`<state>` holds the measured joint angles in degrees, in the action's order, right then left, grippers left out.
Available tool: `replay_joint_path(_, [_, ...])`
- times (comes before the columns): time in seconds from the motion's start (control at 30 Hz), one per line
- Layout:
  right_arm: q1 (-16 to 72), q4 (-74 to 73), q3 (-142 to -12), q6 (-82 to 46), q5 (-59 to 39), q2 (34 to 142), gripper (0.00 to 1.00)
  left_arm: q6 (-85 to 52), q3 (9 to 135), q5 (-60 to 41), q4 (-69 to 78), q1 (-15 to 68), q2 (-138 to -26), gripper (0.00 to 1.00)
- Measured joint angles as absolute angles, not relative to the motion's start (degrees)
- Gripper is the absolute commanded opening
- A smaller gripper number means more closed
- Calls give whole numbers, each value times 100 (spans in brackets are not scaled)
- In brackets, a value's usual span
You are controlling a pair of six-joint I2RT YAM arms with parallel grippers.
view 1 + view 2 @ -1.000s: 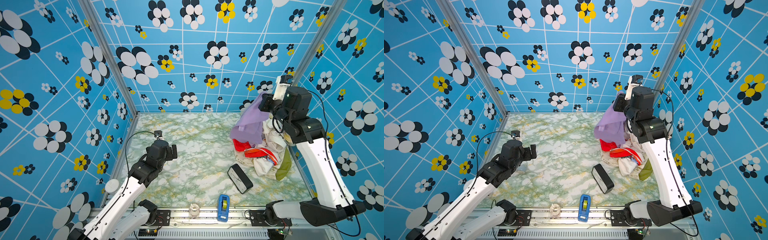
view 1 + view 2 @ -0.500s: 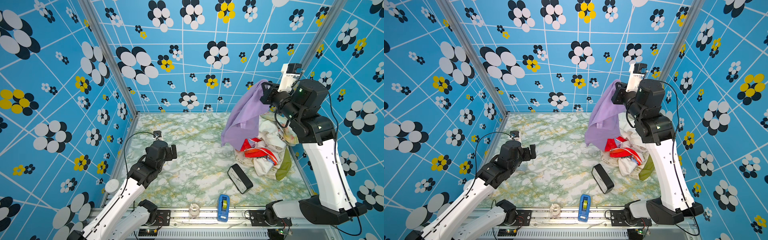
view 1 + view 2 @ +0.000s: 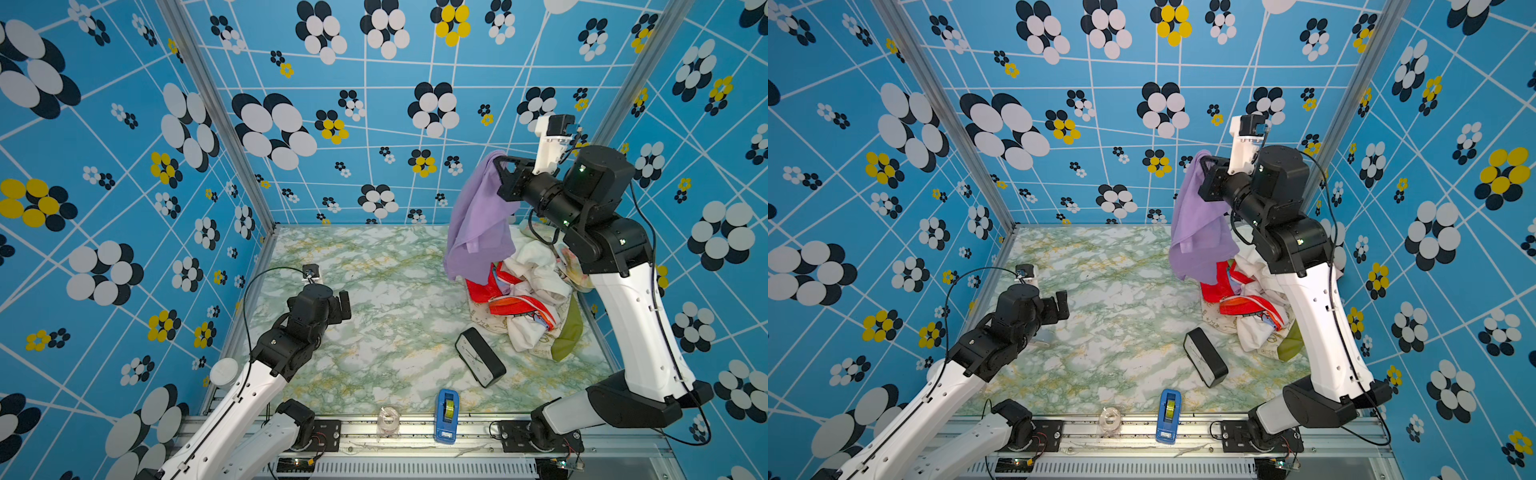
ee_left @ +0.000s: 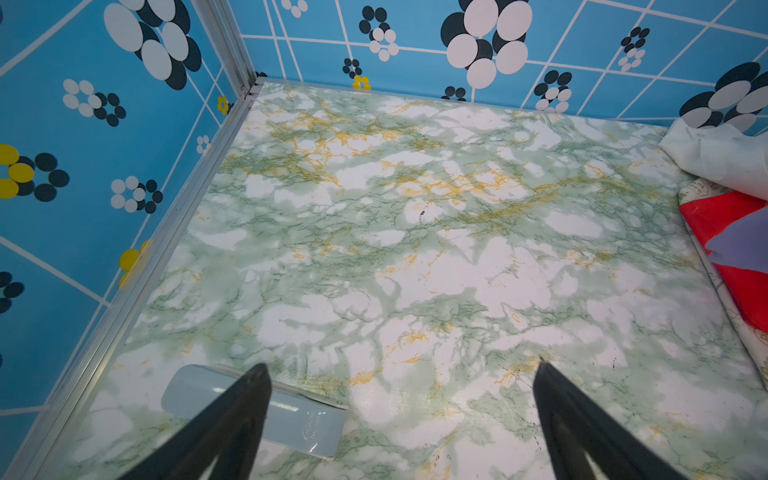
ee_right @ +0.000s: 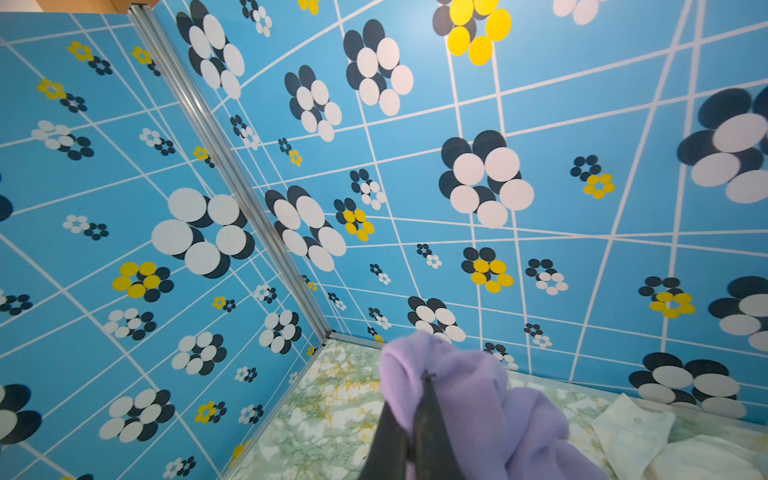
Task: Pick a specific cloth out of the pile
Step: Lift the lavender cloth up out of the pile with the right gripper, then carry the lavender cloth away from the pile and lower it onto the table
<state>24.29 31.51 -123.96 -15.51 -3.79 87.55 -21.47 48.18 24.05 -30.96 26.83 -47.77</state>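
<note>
Cloth (image 3: 478, 224), plain lavender, hangs in both top views from the right gripper (image 3: 500, 166), which is raised high near the back wall and clamped on an upper fold. It is probably held up this way so the fabric drapes clear of the pile (image 3: 536, 291) of white, red and printed fabrics on the desk (image 3: 374, 270) below. Its lowest corner hangs in front of the red cloth (image 3: 480, 291); whether the two touch cannot be told. The left gripper (image 3: 344, 305) hovers low over bare desk, well apart from the pile, likely to keep out of the way. A black clock (image 3: 480, 361) lies near the pile. A blue tape dispenser (image 3: 446, 409) sits at the front edge, its label too small to read.

Left wrist view: the left gripper's jaws stand wide apart over marbled desk, holding nothing. A pale blue case (image 4: 291, 409) lies below one finger, and its faint script is unreadable.

Right wrist view: the jaws are pressed together, with lavender fabric bunched around their tips against the blue flowered wall. No writing shows.
</note>
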Motion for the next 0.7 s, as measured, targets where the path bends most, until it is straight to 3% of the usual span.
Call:
replay_joint_path(0.37, [3312,3627,-13727,-1544,-836,10186,0,-2206,5153,2744,-3857,2681,-4681,99])
replay_joint_path(0.7, [3734,3380,-14636,-2005,-1566,11487,0,-2206,5135,3116,-4217,2681,-3695,99])
